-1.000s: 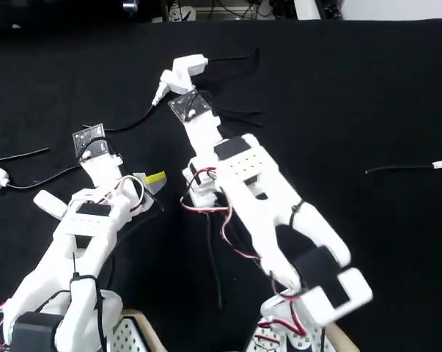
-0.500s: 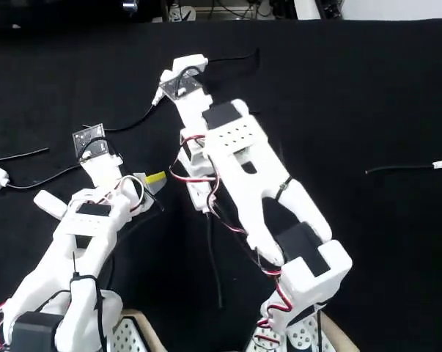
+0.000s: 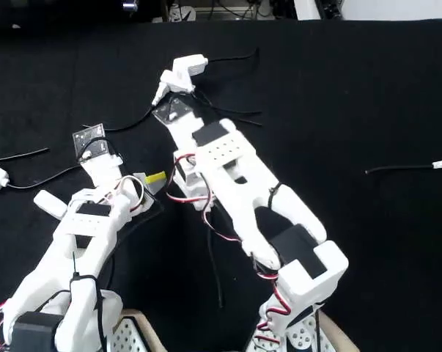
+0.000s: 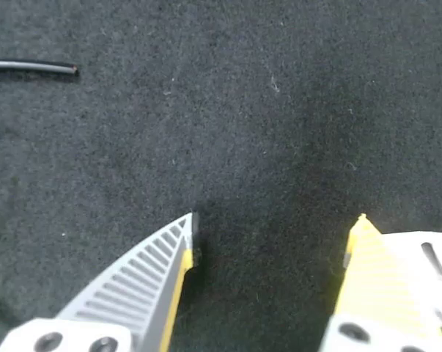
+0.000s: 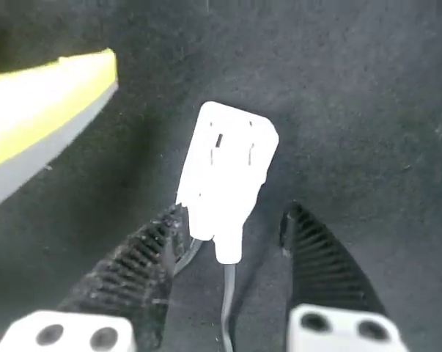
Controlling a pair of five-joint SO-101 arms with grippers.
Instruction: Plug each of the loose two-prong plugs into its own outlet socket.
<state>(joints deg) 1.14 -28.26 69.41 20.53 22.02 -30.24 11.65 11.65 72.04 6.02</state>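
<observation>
Nothing looks plugged in yet: the white two-slot outlet socket (image 5: 231, 172) lies on the black cloth surface (image 3: 338, 88) inside the spread right tool (image 5: 234, 220), while the left tool (image 4: 275, 235) gapes over bare cloth.

Left arm (image 3: 81, 235) sits at seven o'clock, left end effector (image 4: 276, 218) spread wide; right arm (image 3: 242, 191) stretches toward eleven o'clock, right end effector (image 5: 235, 211) parted.

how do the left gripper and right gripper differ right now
The left gripper has yellow and grey fingers; the right gripper's are black. The left gripper has bare black cloth between its fingers; the right gripper straddles a white outlet socket. Both are open.
</observation>
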